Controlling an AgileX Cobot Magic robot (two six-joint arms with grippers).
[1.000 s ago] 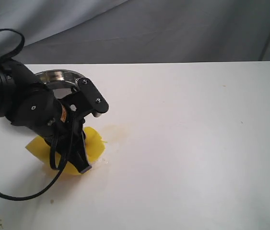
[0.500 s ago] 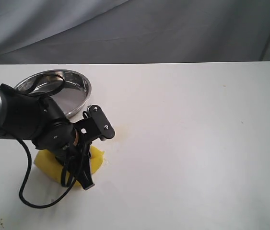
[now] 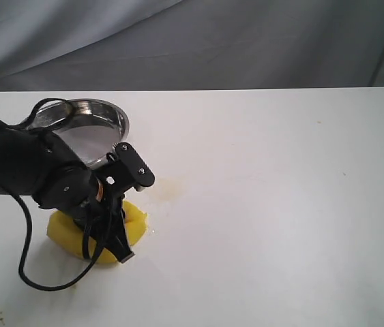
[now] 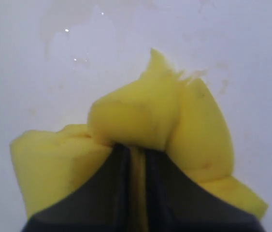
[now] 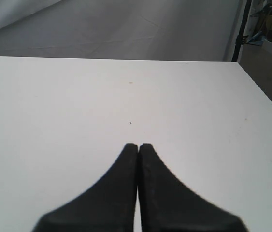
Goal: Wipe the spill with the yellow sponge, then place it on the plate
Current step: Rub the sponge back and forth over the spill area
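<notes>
My left gripper (image 3: 113, 231) is shut on the yellow sponge (image 3: 65, 231), which is squashed and pressed against the white table at the front left. In the left wrist view the yellow sponge (image 4: 174, 121) bulges on both sides of the pinching jaws of the left gripper (image 4: 138, 150). A faint tan stain of the spill (image 3: 168, 185) lies just right of the sponge, and the spill (image 4: 78, 34) shows as pale wet smears beyond the foam. The steel plate (image 3: 113, 112) sits behind the arm, partly hidden by it. My right gripper (image 5: 138, 145) is shut, empty, over bare table.
The left arm's black cable (image 3: 28, 266) loops over the table in front of the sponge. A grey cloth backdrop (image 3: 212, 41) hangs behind the table's far edge. The table's right edge (image 5: 259, 92) shows in the right wrist view.
The left gripper has dragged the sponge a little, first toward the front, then slightly back and left. The arm turned, uncovering more of the plate. The tan stain shows again beside the sponge.
</notes>
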